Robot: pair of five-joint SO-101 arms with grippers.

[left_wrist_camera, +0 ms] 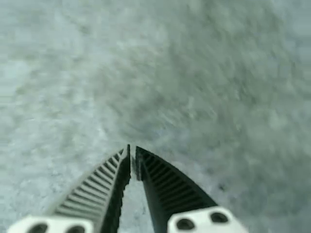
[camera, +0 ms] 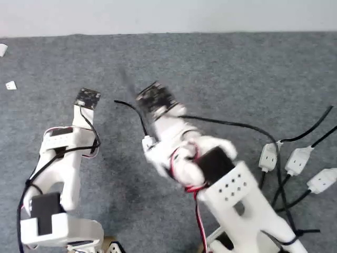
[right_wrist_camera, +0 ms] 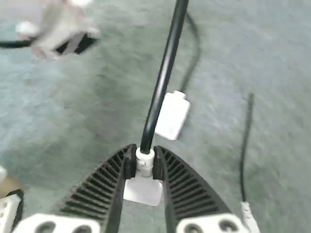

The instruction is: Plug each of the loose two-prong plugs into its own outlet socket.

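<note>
Right hand (right_wrist_camera: 144, 151): ribbed black fingers closed on the small white two-prong plug (right_wrist_camera: 142, 190). They pinch it at the neck, where the stiff black cord (right_wrist_camera: 163, 82) leaves, likely to leave the prong end free for insertion. It appears lifted off the grey carpeted desk (right_wrist_camera: 73, 107).

Three white outlet sockets (camera: 298, 159) on black leads: grouped near the desk's side, well apart from this plug.

Left hand (left_wrist_camera: 132, 151): fingers almost touching, empty, hovering over the desk, probably idle.

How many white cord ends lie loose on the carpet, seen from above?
4 cord ends, one just left of the central arm, three at the carpet's right edge: one nearest the arm, one beside it, one lowest, farthest right. The right hand holds a plug. The arm may hide more.
</note>
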